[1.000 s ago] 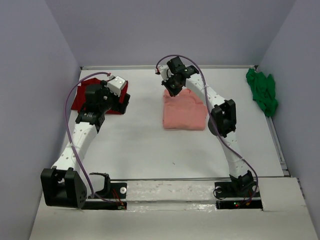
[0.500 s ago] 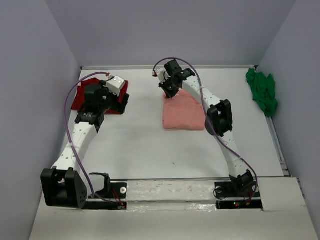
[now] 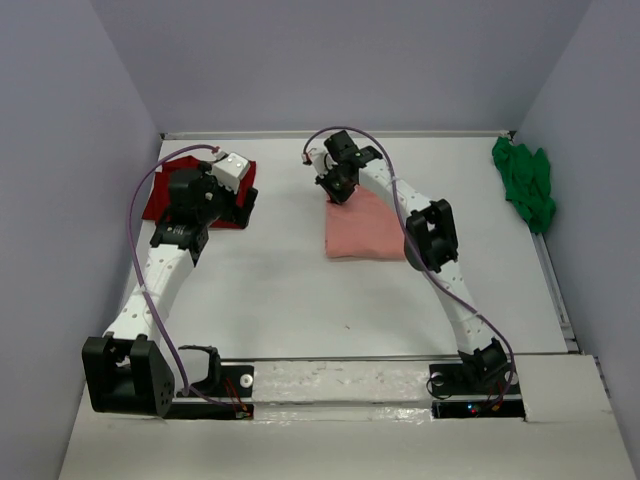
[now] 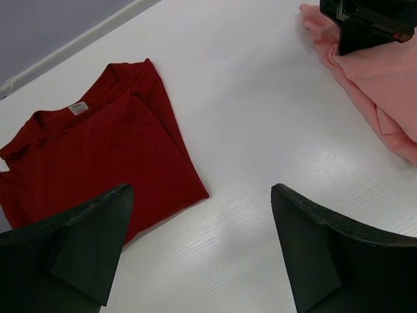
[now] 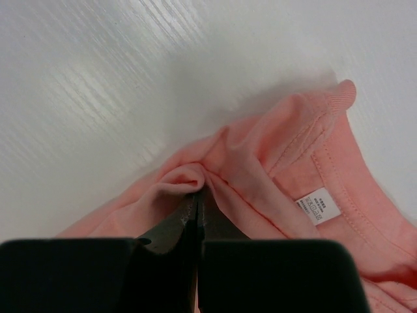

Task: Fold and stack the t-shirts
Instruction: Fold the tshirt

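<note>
- A white table (image 3: 290,290) boxed in by plain grey-lilac walls (image 3: 330,60) is the stage, and we take twelve o'clock as its far edge in the top view.
- The dark red t-shirt (image 4: 98,150) lies flat at ten o'clock. It is folded to a compact shape with its small white label (image 4: 78,107) showing at the neck.
- The left gripper (image 4: 199,195) hangs well above the bare table at the red shirt's three o'clock side. Its jaws are spread wide and hold nothing.
- The salmon-pink t-shirt (image 3: 365,225) sits just past centre toward twelve o'clock, already a tidy rectangle.
- The right gripper (image 5: 199,195) is clamped tight on a pinch of pink cloth at that shirt's eleven o'clock corner. The pinch is beside the collar and the shirt's own tag (image 5: 317,205).
- The green t-shirt (image 3: 525,185) lies crumpled at two o'clock against the right-hand wall, well apart from both arms.
- We judge the job roughly half done. Two shirts look folded, though the pink one may yet be getting a last tuck or a carry.
- None is stacked, and the green shirt is yet to be spread, folded and added to a pile.
</note>
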Tool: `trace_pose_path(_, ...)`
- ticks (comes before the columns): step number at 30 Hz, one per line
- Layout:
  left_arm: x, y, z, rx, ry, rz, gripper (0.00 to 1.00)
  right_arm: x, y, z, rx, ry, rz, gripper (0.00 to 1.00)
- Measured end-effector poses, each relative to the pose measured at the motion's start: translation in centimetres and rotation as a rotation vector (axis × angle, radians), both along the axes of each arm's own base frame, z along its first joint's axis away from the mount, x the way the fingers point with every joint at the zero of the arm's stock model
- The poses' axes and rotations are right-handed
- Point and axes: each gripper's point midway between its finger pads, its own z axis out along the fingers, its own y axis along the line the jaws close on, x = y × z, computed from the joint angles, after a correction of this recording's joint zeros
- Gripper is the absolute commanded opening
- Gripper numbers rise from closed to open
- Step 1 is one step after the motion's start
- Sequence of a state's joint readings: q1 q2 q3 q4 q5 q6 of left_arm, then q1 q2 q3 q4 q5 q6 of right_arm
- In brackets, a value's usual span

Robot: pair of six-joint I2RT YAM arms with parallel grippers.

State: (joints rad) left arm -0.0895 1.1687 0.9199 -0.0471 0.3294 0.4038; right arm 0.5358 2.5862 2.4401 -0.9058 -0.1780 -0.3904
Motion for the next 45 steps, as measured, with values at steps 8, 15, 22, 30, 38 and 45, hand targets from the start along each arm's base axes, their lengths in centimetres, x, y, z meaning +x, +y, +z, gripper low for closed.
trace_pose_path(8,-0.1,0.0,-0.3,0.0,0.008,0.0,0.99,1.4,-1.8,2.1,-0.124,-0.172,-0.035,0.0)
trace_pose_path(15,-0.1,-0.1,-0.3,-0.003,0.007,-0.003,0.99,0.8,-4.4,13.7,-0.141,-0.432,-0.103,0.27)
trace_pose_path(22,-0.2,-0.1,0.3,-0.005,-0.011,-0.006,0.99,-5.0,-5.8,19.8,-0.074,-0.451,-0.073,0.0)
trace_pose_path(30,0.2,0.2,-0.4,-0.012,0.006,0.002,0.99,-12.5,-6.6,11.9,-0.107,-0.129,0.029,0.02)
trace_pose_path(38,0.6,1.2,-1.1,-0.041,0.032,0.031,0.99,-15.1,-5.1,10.6,-0.089,-0.034,0.101,0.19)
trace_pose_path(45,0.6,1.4,-1.0,-0.057,0.033,0.037,0.99,-18.1,-1.5,7.9,-0.103,0.05,0.215,0.0)
